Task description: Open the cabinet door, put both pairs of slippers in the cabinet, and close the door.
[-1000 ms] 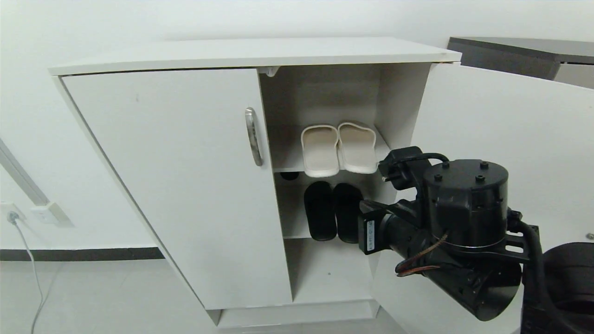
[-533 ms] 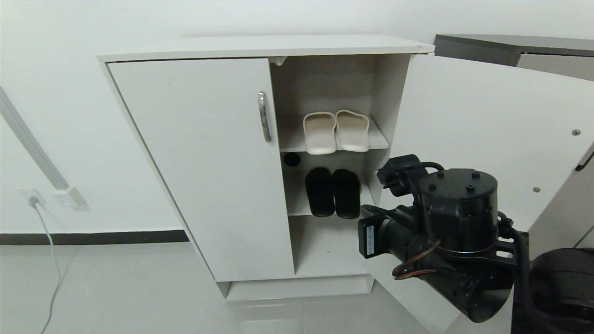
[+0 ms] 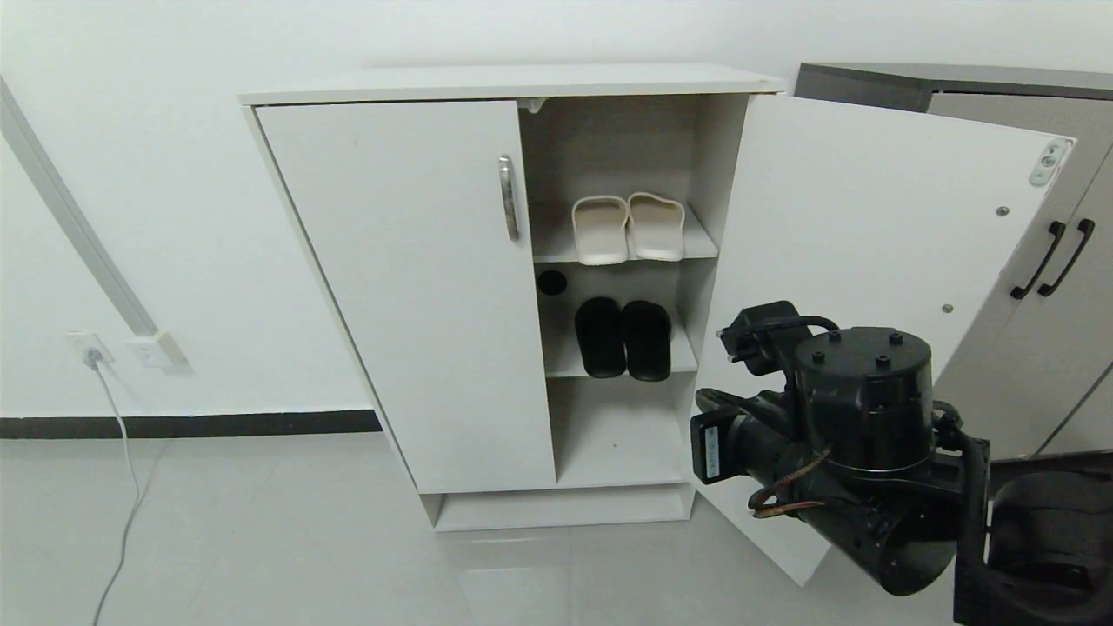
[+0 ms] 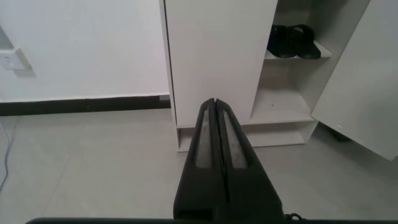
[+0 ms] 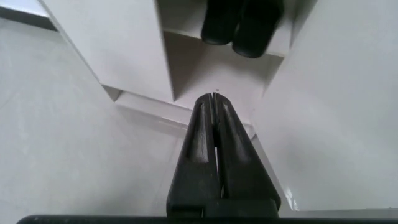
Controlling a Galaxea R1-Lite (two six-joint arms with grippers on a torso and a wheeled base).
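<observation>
Two pairs are in, one door to close

Both pairs sit inside the cabinet [image 3: 513,83]. The white slippers [image 3: 628,228] are side by side on the top shelf [image 3: 701,249]. The black slippers [image 3: 623,337] are on the middle shelf [image 3: 683,358] under them. That is their home, so I think only the closing is left. The right door [image 3: 869,217] stands wide open and the left door [image 3: 409,287] is shut. The right arm [image 3: 861,417] is held low in front of the open door. The right gripper [image 5: 215,99] is pinched closed and holds nothing. The left gripper [image 4: 214,106] is pinched closed too, empty, above the floor [image 3: 261,539] and pointing at the cabinet.
</observation>
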